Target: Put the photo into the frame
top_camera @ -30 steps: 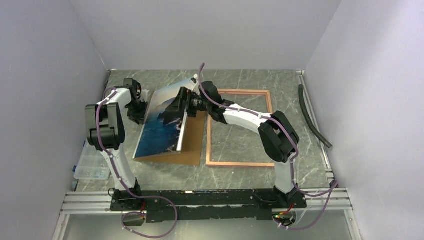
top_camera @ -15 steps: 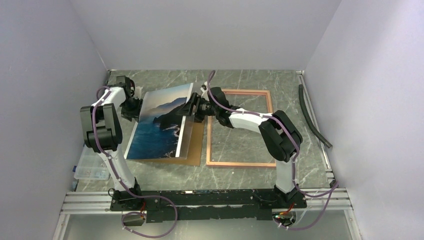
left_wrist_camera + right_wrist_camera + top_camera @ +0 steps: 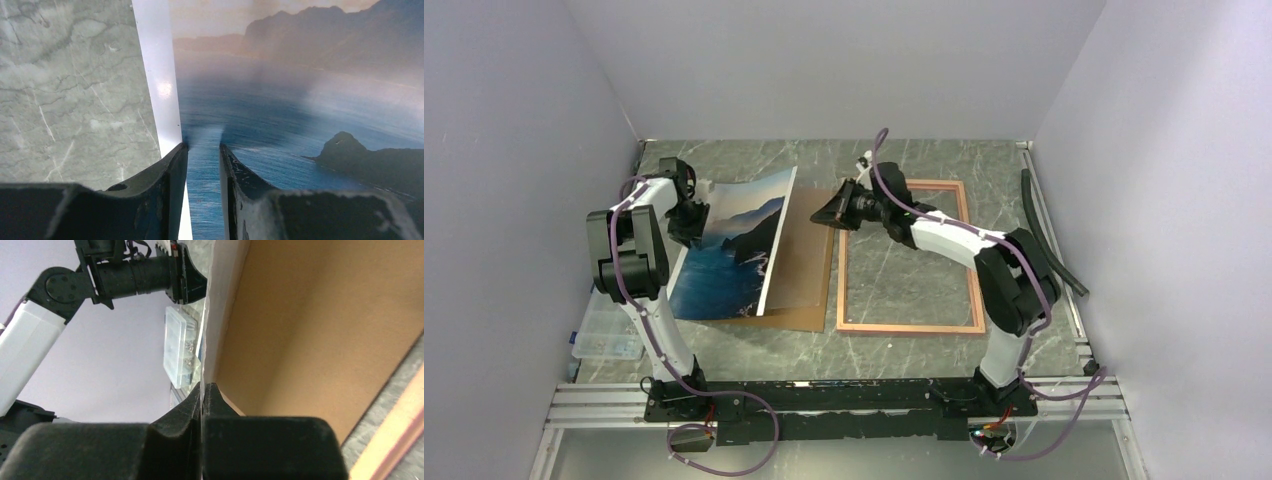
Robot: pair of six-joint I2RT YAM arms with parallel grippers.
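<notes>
Photo (image 3: 724, 250) on the backing board (image 3: 809, 270), right edge lifted, left of the frame (image 3: 904, 326) on our counter (image 3: 924, 160).
We see the left gripper (image 3: 202, 147) jaws parted at its left edge, the right gripper (image 3: 204, 385) jaws clenched on the edge of a thin clear sheet.

We are counting one photo (image 3: 729, 255), standing over the left half of the table (image 3: 904, 160). We are counting one frame (image 3: 907, 326), lying flat toward the right edge, and one brown board (image 3: 806, 275) lying between photo and frame. We are counting two arms, a left arm (image 3: 629, 262) and a right arm (image 3: 964, 243), both rising from the near edge. We are also counting one clear plastic box (image 3: 606, 332) just off the left edge and one dark hose (image 3: 1049, 235) along the right edge.
</notes>
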